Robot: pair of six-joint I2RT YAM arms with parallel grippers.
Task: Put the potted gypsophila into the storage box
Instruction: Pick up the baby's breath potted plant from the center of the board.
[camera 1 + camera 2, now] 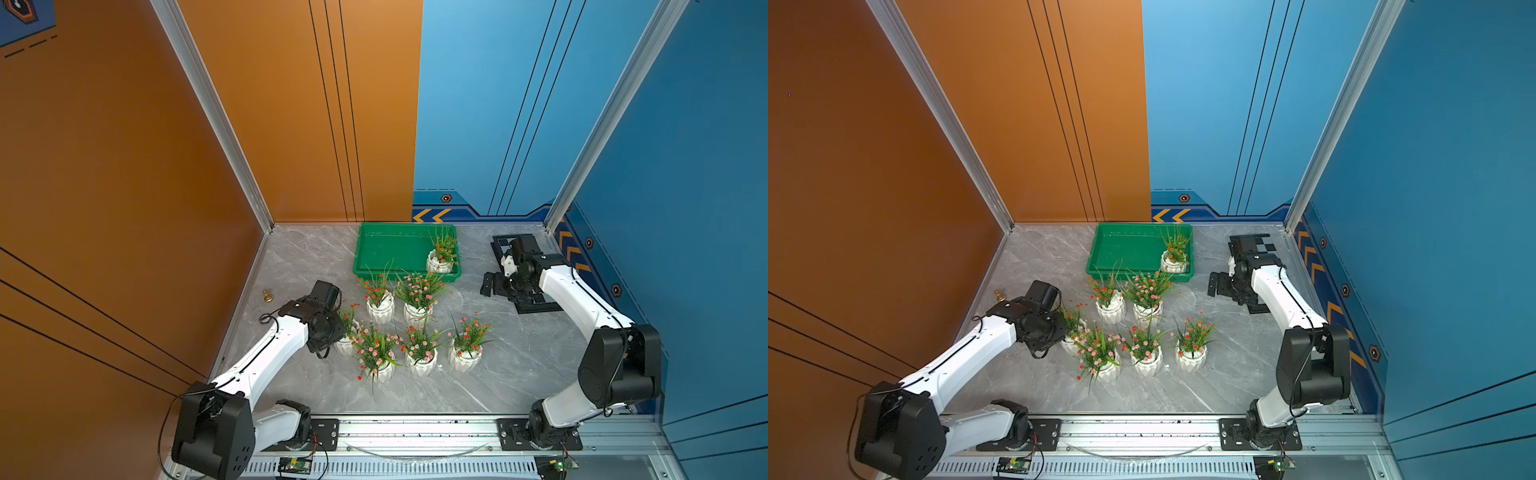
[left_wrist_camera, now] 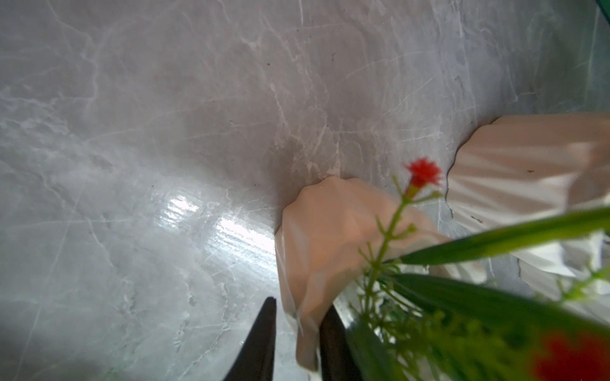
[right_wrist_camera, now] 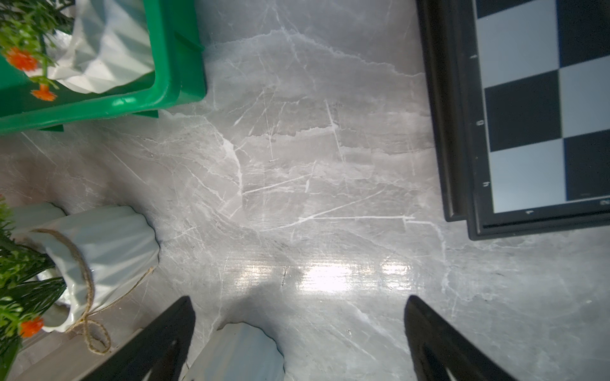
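Top views: shallow bright green plastic storage box [image 1: 390, 249] [image 1: 1125, 249] sits at the back of the grey marble tabletop [image 1: 519, 374]. One white ribbed pot of orange-flowered gypsophila [image 1: 439, 262] [image 1: 1173, 262] stands upright in its near right corner. Six more pots are on the marble in front of the box: two just in front, four in a row nearer the arms. The left arm's wrist covers the leftmost pot [image 1: 345, 345] [image 1: 1069, 345] and hides the fingers there. Right gripper [image 1: 490, 284] [image 1: 1219, 284] hovers right of the box, beside the black-and-white chequered board [image 1: 505, 243]. Small brass knob [image 1: 267, 296] sits alone near the left wall.

Left wrist fills that gap: left gripper [image 2: 300, 303] is narrow, dark fingers [image 2: 264, 339] straddling the leftmost pot's wall [image 2: 317, 237], one inside the rim, one outside. A sliver of marble shows beside the outer finger, so I can't tell if it's clamped. The pot looks seated on the table, with a neighbouring white pot [image 2: 528, 158] just beside it.

Right wrist: right gripper [image 3: 298, 298] spread wide, holding nothing, marble below. Box corner with its pot [image 3: 109, 49], board [image 3: 528, 115], plus a twine-tied white pot [image 3: 109, 244]. The top views don't resolve the twine.
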